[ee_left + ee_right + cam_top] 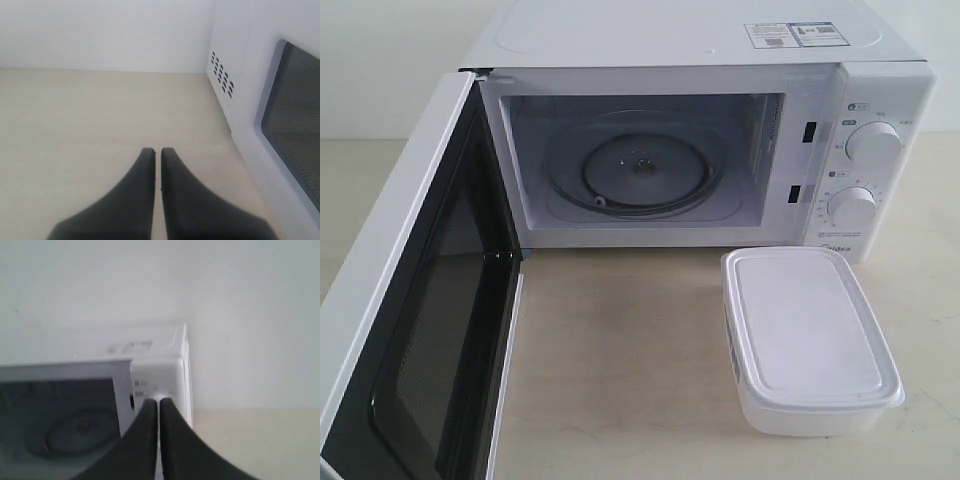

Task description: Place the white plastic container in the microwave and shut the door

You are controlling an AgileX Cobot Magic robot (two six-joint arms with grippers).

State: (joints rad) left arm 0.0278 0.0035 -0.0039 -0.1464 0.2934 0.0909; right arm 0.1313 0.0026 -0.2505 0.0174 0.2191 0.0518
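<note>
1. The white plastic container [807,335] sits flat on the table [620,350] with its lid on. In the exterior view it is at about 4 o'clock, just in front of the microwave [670,35], below the two knobs [873,143].
2. The door [410,300] stands wide open at about 8 o'clock. Its black inside faces to the right.
3. The glass turntable [640,168] shows inside the microwave, at about 12 o'clock.
4. The left pincer [157,150] has its two black fingers almost touching, with only a thin crack between them. It holds nothing. It hangs over the table, near the side of the microwave with the vent holes [222,75].
5. The right pincer [158,401] is squeezed together and holds nothing. It points at the knob end of the microwave.
6. The container touches neither pincer. It never shows in one picture with a pincer, so I cannot tell how far away it is.
</note>
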